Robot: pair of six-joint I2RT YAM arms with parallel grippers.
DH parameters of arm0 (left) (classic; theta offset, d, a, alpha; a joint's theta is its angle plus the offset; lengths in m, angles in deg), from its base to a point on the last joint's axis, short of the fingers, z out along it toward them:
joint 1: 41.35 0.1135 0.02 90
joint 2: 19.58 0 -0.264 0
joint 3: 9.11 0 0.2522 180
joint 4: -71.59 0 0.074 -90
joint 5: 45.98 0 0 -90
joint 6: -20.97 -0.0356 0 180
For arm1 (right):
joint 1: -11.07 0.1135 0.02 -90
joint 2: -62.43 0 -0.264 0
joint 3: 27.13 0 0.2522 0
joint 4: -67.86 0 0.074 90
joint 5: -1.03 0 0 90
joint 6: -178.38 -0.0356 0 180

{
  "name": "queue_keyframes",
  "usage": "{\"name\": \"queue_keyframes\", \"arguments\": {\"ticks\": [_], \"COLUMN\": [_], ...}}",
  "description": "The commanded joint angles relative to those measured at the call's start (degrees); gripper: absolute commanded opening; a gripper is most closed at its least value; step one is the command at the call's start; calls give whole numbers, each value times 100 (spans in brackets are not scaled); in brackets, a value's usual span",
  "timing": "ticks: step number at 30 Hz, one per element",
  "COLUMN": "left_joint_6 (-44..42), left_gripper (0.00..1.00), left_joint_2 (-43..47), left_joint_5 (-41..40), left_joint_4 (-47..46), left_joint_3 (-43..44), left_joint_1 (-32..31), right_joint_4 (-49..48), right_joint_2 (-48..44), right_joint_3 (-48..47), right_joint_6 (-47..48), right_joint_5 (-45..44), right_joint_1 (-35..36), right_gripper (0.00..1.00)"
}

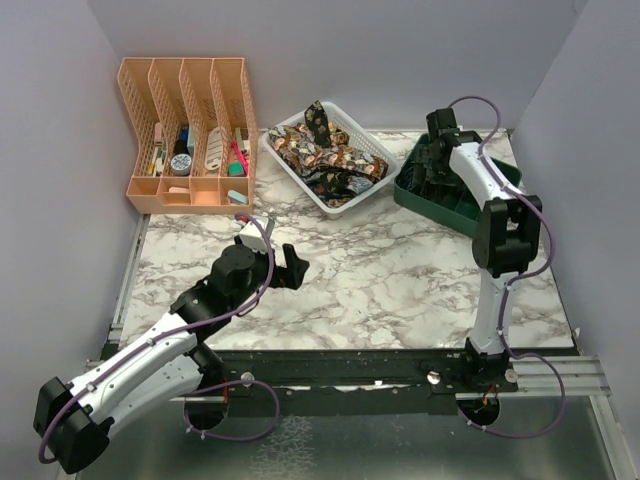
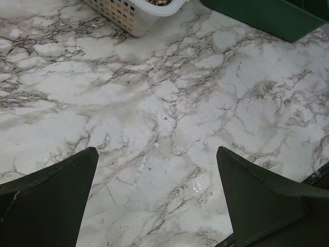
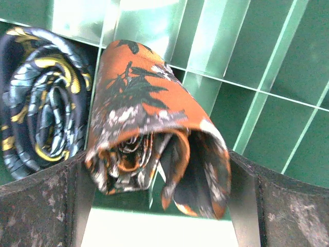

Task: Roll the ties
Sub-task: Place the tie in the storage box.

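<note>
rolled ties (image 3: 139, 113): 2 | left end effector (image 2: 157, 152): spread | right end effector (image 3: 157, 170): spread

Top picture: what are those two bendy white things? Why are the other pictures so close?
Two robot arms on a marble table. The top picture looks down from above; the others come from a camera on each wrist. The left end effector is open and empty. The right end effector is in a green tray, an orange rolled tie between its fingers; gripped or loose, I can't tell. A dark rolled tie sits beside it. More ties wait in a white basket.
</note>
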Motion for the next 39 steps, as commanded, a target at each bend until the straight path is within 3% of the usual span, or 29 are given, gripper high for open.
{"name": "queue_keyframes", "arguments": {"ticks": [1, 5, 10, 16, 21, 28, 35, 39], "left_joint_6": [-72, -72, -80, -111, -124, -150, -117, -89], "left_gripper": [99, 99, 99, 99, 99, 99, 99, 99], "left_joint_2": [1, -26, 24, 28, -20, -10, 180, 279], "left_joint_5": [121, 159, 160, 143, 142, 131, -126, -311], "left_joint_4": [-135, -115, -74, -71, -71, -2, 167, 306], "left_joint_3": [151, 172, 173, 177, 208, 255, 406, 544], "left_joint_1": [20, 23, 16, 20, 21, 19, 23, 22], "right_joint_4": [-363, -362, -466, -663, -795, -553, -481, -565], "right_joint_2": [-637, -524, -298, -154, -34, 125, -691, -1360], "right_joint_3": [74, 52, 47, 64, 133, -235, -377, -33], "right_joint_6": [82, 55, 45, 105, 119, 69, 64, 19], "right_joint_5": [52, -175, -134, -33, -243, -286, -103, -244], "right_joint_1": [48, 47, 48, 53, 49, 47, 48, 49], "right_gripper": [100, 96, 83, 58, 52, 54, 88, 93]}}
